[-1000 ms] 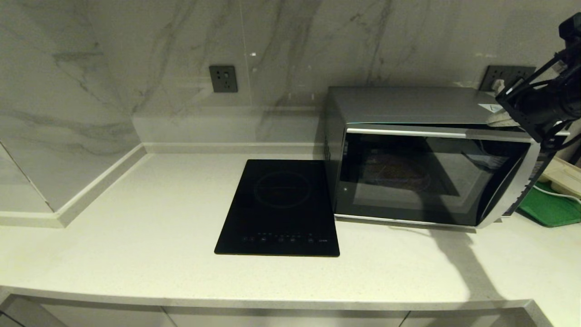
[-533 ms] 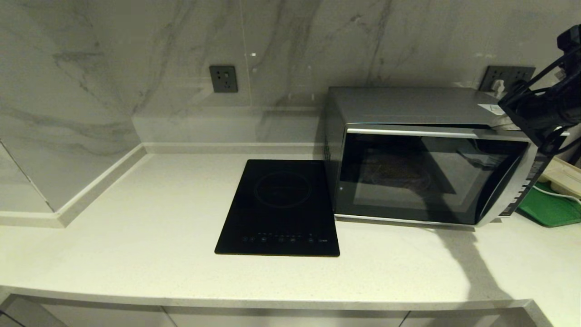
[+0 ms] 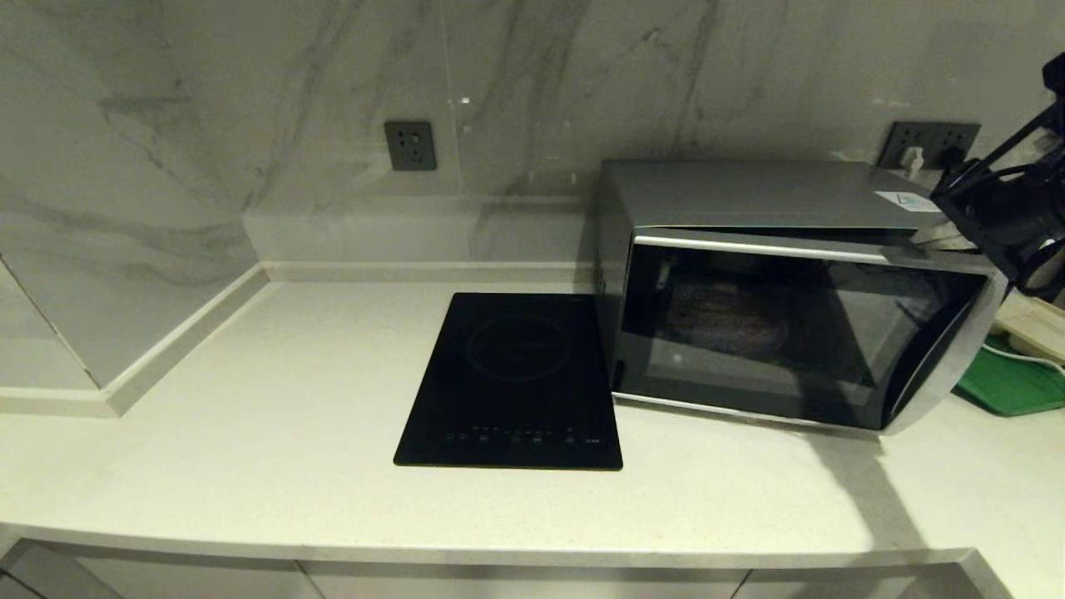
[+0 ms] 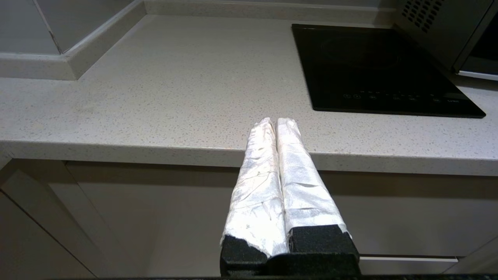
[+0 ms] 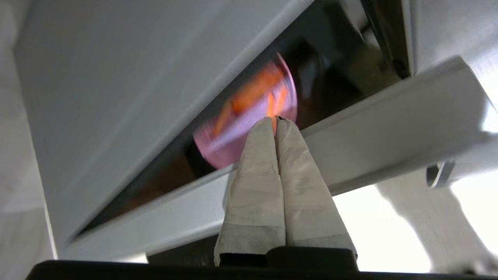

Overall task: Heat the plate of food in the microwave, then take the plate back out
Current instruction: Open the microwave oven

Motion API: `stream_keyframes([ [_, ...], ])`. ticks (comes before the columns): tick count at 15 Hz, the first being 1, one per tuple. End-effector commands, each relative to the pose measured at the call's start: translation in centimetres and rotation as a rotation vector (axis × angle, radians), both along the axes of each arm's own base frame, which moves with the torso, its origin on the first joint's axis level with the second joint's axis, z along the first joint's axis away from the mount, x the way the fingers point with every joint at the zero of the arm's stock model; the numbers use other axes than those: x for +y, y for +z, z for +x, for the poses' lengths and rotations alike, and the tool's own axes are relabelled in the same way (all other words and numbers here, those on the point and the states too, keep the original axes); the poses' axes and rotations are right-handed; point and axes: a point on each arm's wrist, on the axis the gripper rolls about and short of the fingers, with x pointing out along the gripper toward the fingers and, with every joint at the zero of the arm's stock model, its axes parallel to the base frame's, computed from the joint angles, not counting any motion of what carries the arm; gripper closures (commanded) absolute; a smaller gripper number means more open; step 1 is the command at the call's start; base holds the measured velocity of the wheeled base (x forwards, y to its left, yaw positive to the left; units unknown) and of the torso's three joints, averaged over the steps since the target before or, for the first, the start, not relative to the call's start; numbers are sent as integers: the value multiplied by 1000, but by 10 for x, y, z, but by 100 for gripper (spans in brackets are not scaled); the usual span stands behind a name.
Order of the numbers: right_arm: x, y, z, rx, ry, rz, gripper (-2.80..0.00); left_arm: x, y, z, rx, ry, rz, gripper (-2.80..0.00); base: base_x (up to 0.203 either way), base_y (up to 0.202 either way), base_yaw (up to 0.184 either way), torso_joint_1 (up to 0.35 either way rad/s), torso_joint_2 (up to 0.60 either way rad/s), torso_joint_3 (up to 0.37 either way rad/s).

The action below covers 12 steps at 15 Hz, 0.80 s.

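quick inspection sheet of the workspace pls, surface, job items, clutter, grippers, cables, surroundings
surface: pale speckled countertop, nothing spilled that shows.
job's things: microwave at the back right, its door ajar; plate of food inside, lilac with orange fries, seen through the gap.
clutter: black induction hob beside the microwave; green tray at the far right.
grippers: right gripper shut, empty, at the door's top edge by the gap; left gripper shut, empty, parked above counter height, in front of the counter's front edge.
cables: white cable across the green tray.
surroundings: marble wall with two sockets; cabinet fronts below.
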Motion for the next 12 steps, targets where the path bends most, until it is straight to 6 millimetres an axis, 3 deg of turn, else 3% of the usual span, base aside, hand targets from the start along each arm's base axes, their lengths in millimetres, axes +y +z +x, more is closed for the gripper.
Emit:
stream_keyframes([
  [1, 5, 19, -28, -9, 23, 20, 0, 0, 0, 0, 0, 1, -2, 0, 0, 0, 0, 0, 0, 0],
  [5, 12, 45, -76, -8, 99, 59, 0, 0, 0, 0, 0, 1, 0, 0, 0, 0, 0, 0, 0, 0],
  [12, 3, 42, -77, 17, 68, 68, 0, 0, 0, 0, 0, 1, -2, 0, 0, 0, 0, 0, 0, 0],
])
